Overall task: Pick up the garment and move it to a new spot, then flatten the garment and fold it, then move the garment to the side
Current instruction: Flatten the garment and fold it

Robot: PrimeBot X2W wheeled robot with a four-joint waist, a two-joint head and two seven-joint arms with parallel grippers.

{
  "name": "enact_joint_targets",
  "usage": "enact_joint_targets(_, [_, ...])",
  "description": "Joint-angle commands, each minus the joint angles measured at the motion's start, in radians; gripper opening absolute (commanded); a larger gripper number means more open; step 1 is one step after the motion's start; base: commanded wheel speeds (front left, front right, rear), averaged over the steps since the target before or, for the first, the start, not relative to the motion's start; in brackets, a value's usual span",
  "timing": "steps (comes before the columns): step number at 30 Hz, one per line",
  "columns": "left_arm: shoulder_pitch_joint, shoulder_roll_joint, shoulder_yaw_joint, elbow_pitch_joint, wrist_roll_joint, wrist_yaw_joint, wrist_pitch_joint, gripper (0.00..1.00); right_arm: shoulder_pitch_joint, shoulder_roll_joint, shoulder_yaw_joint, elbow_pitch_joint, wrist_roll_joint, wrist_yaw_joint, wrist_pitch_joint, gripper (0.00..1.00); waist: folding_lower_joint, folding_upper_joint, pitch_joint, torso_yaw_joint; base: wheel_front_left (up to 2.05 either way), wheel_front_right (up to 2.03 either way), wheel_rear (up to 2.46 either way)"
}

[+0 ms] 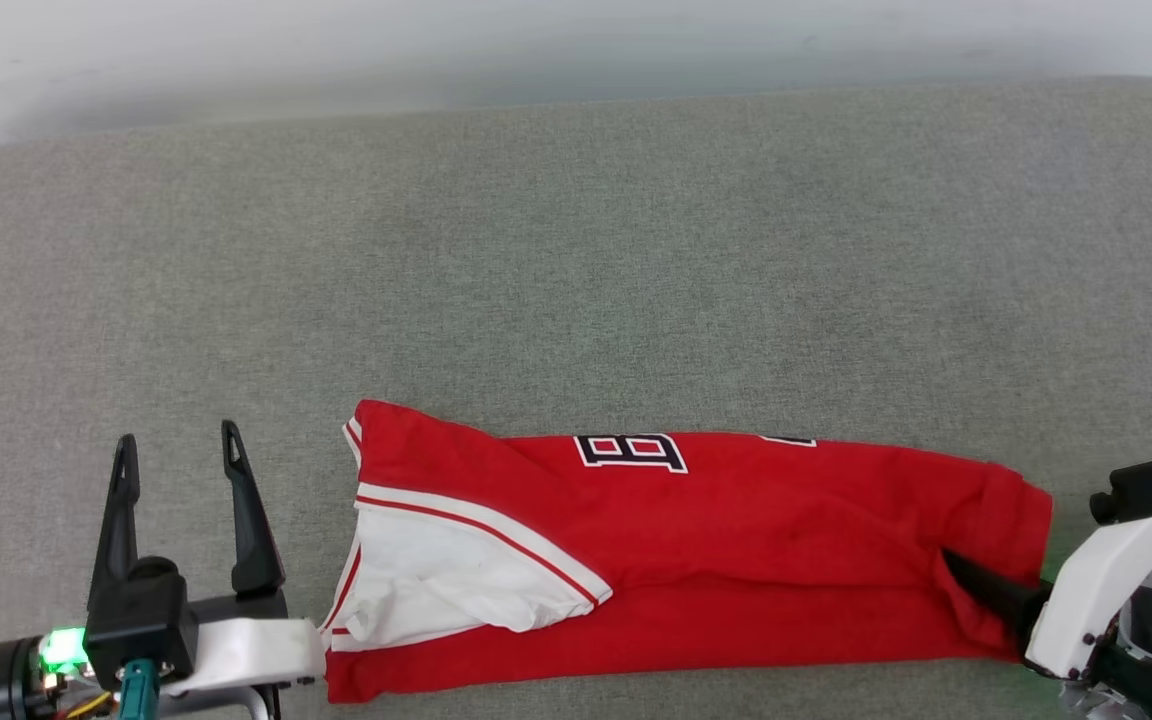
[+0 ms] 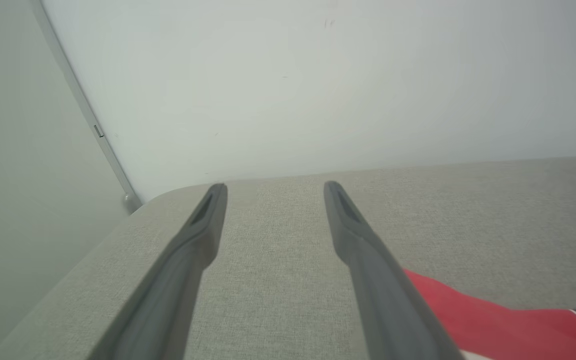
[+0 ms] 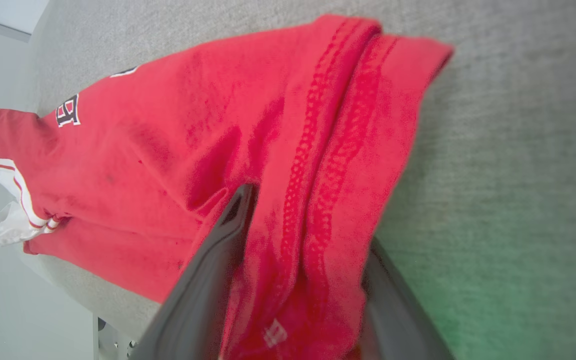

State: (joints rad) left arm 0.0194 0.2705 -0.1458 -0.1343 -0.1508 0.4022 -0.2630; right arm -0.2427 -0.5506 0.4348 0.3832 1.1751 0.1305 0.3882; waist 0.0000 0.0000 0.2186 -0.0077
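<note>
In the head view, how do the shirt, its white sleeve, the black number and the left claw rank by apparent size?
1. shirt
2. sleeve
3. number
left claw: about sleeve-sized, but nearer the camera, so unranked.

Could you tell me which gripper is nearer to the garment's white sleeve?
Left. The left gripper stands open just beside the white sleeve; the right gripper straddles the far hem of the garment.

The garment (image 1: pixel 736 540) lies lengthwise along the bench's (image 1: pixel 576 250) near edge. The left pincer (image 1: pixel 176 435) sits just beside its left end, and the right pincer (image 3: pixel 310 220) straddles its right end.
</note>
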Motion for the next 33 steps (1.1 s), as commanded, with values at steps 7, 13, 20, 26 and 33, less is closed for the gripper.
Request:
enact_joint_targets(7, [0.06,-0.064,0.052,0.009,0.071,-0.039,-0.002,1.0,-0.015,-0.004,0.043,0.02,-0.006,0.0,-0.013,0.0,0.0,0.0,-0.023,0.002,0.0,0.0,0.0])
enact_joint_targets(13, [0.09,-0.093,0.071,0.018,0.104,-0.07,-0.002,1.0,-0.028,-0.1,0.021,0.009,-0.009,0.0,-0.027,0.0,0.0,0.0,-0.057,0.002,0.0,0.0,0.0])
enact_joint_targets(20, [0.115,-0.112,0.067,0.026,0.132,-0.094,-0.002,1.0,0.013,-0.242,-0.013,0.002,-0.008,0.0,0.008,0.0,0.0,0.0,-0.094,0.013,0.0,0.0,0.0])
enact_joint_targets(26, [0.129,-0.12,0.067,0.029,0.14,-0.11,-0.002,1.0,0.05,-0.289,-0.018,-0.107,0.031,0.0,0.083,0.0,0.0,0.0,-0.118,0.019,0.0,0.0,0.0])
enact_joint_targets(33, [0.128,-0.127,0.073,0.029,0.14,-0.12,-0.002,1.0,0.011,-0.249,0.007,-0.335,-0.003,0.0,0.137,0.0,0.0,0.0,-0.113,0.018,0.0,0.0,0.0])
